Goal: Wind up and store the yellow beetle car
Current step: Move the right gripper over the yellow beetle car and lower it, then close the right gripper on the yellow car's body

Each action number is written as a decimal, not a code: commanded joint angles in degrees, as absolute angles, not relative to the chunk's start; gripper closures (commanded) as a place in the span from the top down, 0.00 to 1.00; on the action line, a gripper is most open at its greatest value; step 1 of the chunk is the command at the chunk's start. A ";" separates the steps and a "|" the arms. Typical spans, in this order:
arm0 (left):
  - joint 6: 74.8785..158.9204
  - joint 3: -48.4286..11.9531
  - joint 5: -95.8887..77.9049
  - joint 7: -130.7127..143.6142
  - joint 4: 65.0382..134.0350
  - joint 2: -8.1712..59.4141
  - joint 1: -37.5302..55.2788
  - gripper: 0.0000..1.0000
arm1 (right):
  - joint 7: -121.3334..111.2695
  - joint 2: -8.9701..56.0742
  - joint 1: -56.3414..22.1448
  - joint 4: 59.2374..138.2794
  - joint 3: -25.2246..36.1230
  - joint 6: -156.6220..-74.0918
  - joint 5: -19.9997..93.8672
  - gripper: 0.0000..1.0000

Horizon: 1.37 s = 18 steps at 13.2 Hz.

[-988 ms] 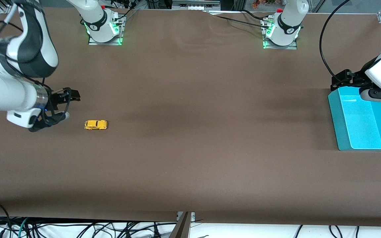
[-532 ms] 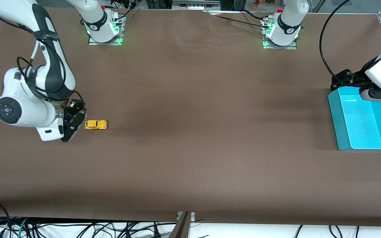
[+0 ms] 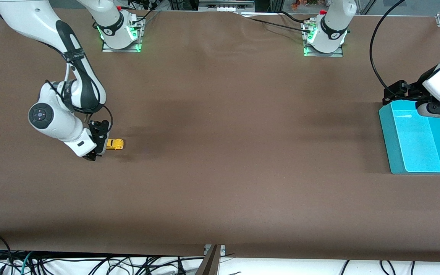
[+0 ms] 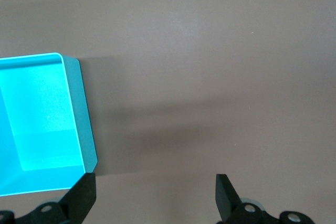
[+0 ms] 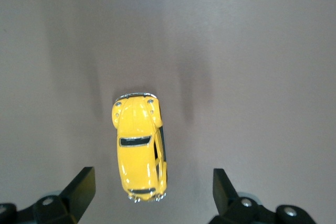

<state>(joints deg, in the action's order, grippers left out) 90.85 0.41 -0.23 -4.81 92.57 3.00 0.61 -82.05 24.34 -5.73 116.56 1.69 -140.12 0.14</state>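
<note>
The yellow beetle car lies on the brown table in the left part of the front view, a little below mid-height, toward the right arm's end of the table. It stands on its wheels, its length running along the table's long side.

The right gripper hangs over the end of the car that points to the right arm's end of the table, partly covering it in the front view. In the right wrist view the car sits between the two black fingers, nearer to one of them. The jaws stand wide apart and neither finger touches the body. The car's rounded roof, dark windows and chrome bumpers show clearly there.

At the right edge of the front view a turquoise bin stands on the table, well apart from the car. The left gripper waits over the bin's upper left corner in that view. In the left wrist view the gripper has its fingers spread wide and holds nothing, with the bin's corner just beside one finger.

Along the top of the front view the two arm bases show green lights.
</note>
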 commanded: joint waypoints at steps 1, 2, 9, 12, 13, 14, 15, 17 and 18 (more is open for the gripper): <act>89.38 0.44 -0.35 -5.98 90.62 3.87 0.26 1.00 | -85.95 23.64 -5.54 120.67 1.58 -145.80 -0.26 0.99; 89.38 0.44 -0.35 -5.98 90.53 3.87 0.26 1.00 | -86.91 24.08 -5.54 121.02 1.50 -146.85 -0.26 0.99; 89.38 0.44 -0.35 -5.98 90.53 3.87 0.26 1.00 | -90.07 24.26 -5.54 125.33 1.49 -152.84 -0.26 0.89; 89.38 0.44 -0.35 -5.98 90.61 3.87 0.26 1.00 | -91.49 24.17 -5.54 125.24 1.49 -152.84 -0.18 0.38; 89.38 0.53 -0.35 -5.98 90.53 3.87 0.26 1.00 | -91.49 24.26 -5.54 125.16 1.49 -152.84 -0.18 0.31; 89.38 0.44 -0.35 -5.98 90.53 3.87 0.26 1.00 | -91.49 24.26 -5.54 125.24 1.49 -152.93 -0.18 0.30; 89.38 0.53 -0.35 -5.98 90.53 3.87 0.26 1.00 | -91.49 24.43 -5.45 125.24 1.49 -152.93 -0.18 0.30; 89.38 0.53 -0.35 -5.98 90.53 3.87 0.26 1.00 | -92.02 25.66 -4.40 125.24 1.58 -152.93 -0.18 0.31; 89.38 0.53 -0.35 -6.06 90.53 3.87 0.26 1.00 | -93.76 25.93 -3.00 125.24 1.58 -152.93 -0.18 0.31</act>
<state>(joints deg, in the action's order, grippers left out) 90.85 0.56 -0.23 -4.81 92.56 3.00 0.59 -90.94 24.66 -5.34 124.38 1.71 -151.87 0.09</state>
